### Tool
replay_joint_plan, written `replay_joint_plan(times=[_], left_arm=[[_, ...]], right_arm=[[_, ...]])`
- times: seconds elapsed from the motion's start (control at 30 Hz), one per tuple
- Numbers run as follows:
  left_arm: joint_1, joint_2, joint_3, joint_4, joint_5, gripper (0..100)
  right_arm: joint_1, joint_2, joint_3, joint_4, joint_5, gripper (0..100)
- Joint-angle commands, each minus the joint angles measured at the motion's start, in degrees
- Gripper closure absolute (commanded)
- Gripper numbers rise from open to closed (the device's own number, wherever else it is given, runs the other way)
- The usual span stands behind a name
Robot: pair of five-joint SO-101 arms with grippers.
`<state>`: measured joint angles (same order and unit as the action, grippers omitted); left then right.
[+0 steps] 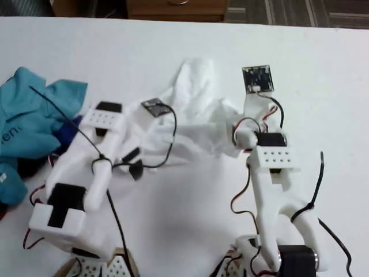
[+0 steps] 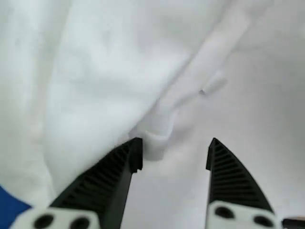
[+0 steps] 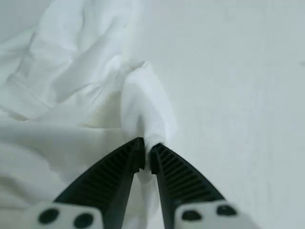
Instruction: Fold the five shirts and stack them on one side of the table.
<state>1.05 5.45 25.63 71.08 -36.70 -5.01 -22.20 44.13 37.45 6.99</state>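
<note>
Inspecting the white shirt (image 1: 193,107), bunched near the table (image 1: 328,69) far edge: my right gripper (image 3: 146,155) clamps only a thin pinch — I judge it may slip; my left gripper (image 2: 174,153) stands apart, holding nothing.

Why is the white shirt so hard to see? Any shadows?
High view: the white shirt blends into the white table, only faint grey creases marking it. Left wrist view: a soft shadow under its raised fold. Right wrist view: grey shading in the wrinkles near the pinched bit.
</note>
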Motion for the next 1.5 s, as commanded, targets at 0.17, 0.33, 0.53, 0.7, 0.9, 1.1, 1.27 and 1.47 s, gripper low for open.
replay_joint_plan(times=[0.17, 0.33, 0.53, 0.7, 0.9, 1.1, 1.27, 1.47], left_arm=[[-1.14, 1.23, 2.95, -10.37, -0.35, 76], [-2.46, 9.23, -2.77, -6.86, -0.09, 76], [-2.55, 9.67, -7.96, -1.41, -0.35, 95], [-2.11, 8.97, -11.12, 3.25, -0.35, 96], [-2.02, 1.14, -11.82, 7.47, -0.18, 97], [-1.32, -11.96, -11.82, 13.98, -0.18, 97], [-1.85, -22.77, -11.47, 14.24, 0.18, 97], [-1.76, -34.73, -11.82, 13.80, 0.26, 97]], right_arm=[[0.66, -2.42, -0.35, 0.57, -0.18, 97.9], [0.66, -2.51, -0.26, 1.71, -0.18, 97.9], [0.66, -2.51, -0.26, 1.36, -0.09, 97.9], [0.66, -2.51, -0.26, 1.19, -0.09, 97.9], [0.66, -2.42, -0.70, 0.92, -0.53, 97.9], [1.36, -2.86, -3.25, -0.04, -0.53, 97.9], [4.35, -2.95, -11.25, 5.41, -0.53, 97.9], [7.87, -3.56, -21.19, 14.02, -0.53, 97.9]])
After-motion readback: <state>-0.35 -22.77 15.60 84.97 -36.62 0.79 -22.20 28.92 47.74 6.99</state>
